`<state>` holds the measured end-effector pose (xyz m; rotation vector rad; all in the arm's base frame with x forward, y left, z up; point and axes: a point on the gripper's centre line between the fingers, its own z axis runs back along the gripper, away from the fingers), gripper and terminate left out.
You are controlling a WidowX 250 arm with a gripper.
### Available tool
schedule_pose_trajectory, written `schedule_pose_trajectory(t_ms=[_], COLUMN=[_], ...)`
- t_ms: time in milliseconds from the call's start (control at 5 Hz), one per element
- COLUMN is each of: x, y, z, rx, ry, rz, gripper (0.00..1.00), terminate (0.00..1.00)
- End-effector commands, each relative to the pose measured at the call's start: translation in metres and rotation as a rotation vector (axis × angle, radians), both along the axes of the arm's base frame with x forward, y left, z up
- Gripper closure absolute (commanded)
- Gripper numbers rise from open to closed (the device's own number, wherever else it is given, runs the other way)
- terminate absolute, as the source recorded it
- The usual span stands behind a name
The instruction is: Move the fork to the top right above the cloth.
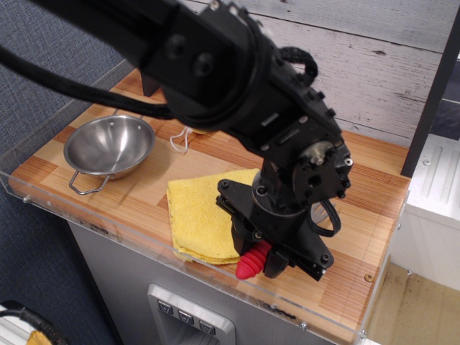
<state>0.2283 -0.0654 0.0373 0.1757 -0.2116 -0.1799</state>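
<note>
The fork shows as the end of its ribbed red handle (251,264), sticking out from under my gripper at the front of the table; its metal head shows partly, just right of the gripper. My black gripper (264,257) is down around the handle, its jaws closed on it. The folded yellow cloth (200,215) lies flat just left of the gripper, its right part covered by the arm.
A steel bowl (109,147) with wire handles stands at the left. A white string (180,139) lies behind the cloth. The clear acrylic rim (180,259) runs along the table's front edge, close under the gripper. A wooden plank wall (381,65) stands behind.
</note>
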Motion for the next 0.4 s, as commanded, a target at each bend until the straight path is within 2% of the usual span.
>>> schedule_pose_trajectory(t_ms=[0, 200], x=[0.007, 0.012], y=[0.008, 0.021], z=[0.045, 0.073], rx=[-0.055, -0.066], ry=[-0.107, -0.152], rz=[0.033, 0.086], gripper=[1.0, 1.0], terminate=[0.0, 0.0])
